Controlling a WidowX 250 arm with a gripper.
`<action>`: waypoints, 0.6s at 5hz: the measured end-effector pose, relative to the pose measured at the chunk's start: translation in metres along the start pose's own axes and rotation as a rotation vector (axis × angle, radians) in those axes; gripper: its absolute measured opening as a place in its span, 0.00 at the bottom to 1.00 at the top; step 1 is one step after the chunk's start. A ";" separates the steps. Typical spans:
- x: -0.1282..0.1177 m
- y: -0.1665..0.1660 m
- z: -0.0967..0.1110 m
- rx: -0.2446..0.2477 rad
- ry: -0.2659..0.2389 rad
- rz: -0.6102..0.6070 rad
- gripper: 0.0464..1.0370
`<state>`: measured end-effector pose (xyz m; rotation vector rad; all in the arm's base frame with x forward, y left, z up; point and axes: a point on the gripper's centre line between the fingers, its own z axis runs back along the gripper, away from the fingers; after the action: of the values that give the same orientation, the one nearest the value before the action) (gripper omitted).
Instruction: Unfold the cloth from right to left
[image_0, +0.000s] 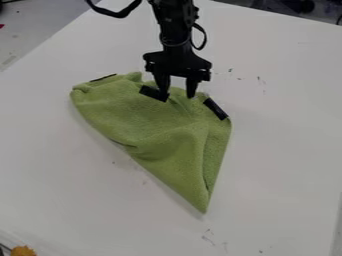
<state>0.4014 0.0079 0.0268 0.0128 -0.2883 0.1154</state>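
Blk arm (175, 30), pointing dn, over grn cloth (157, 120)

Counting one green cloth (147, 117), three black strips (153, 93) on it, one bench (280, 150), one robot arm (175, 30) with one pair of jaws, two cable loops (119, 14), plus one orange-yellow thing (23, 251) at the lower left edge. Can't really count the dark stuff (300, 6) up top, tbh.

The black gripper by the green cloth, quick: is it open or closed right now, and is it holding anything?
Gripper: open, its two fingers apart at the cloth's upper edge, with nothing visibly pinched between them.
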 end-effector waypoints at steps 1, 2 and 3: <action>-0.002 0.000 -0.001 0.001 0.006 0.023 0.69; -0.011 0.000 -0.005 0.005 0.029 0.054 0.82; -0.015 -0.005 -0.007 0.004 0.034 0.067 0.92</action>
<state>0.3895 0.0012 0.0159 0.0049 -0.2542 0.1823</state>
